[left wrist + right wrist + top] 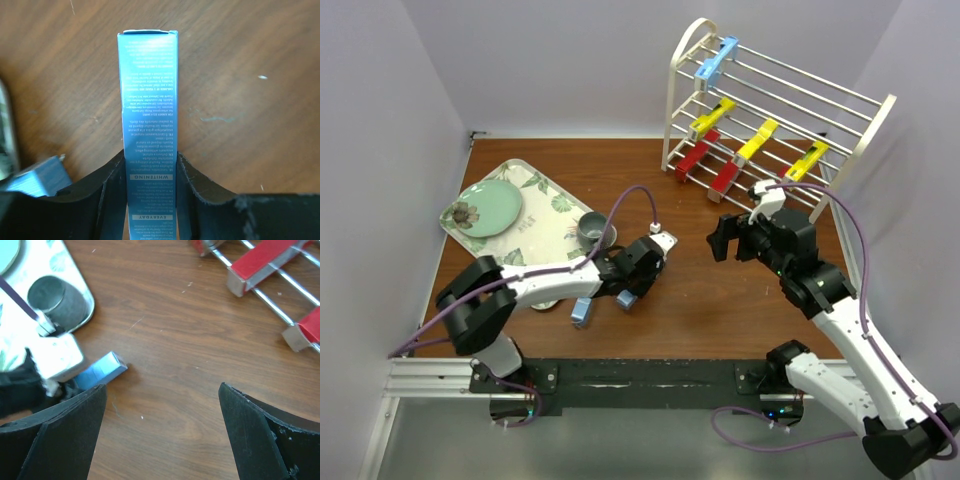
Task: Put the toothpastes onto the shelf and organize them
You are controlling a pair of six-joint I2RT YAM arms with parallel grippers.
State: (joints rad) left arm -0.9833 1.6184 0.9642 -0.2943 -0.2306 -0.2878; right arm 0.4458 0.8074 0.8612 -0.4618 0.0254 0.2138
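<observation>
Left gripper (150,162) is seen clamped on a blue box (147,90), low over the table (250,75) near the tray (555,205). A second blue box (582,312) is lying close by. Right gripper (162,386) is held wide apart over bare wood. On the shelf (882,112), a blue piece (715,58) is racked on top, yellows (757,140) in the middle, reds (725,175) at the bottom.

The left end effector (150,200) pinches a light blue toothpaste box (148,100) lying on the wooden table (250,75).
</observation>
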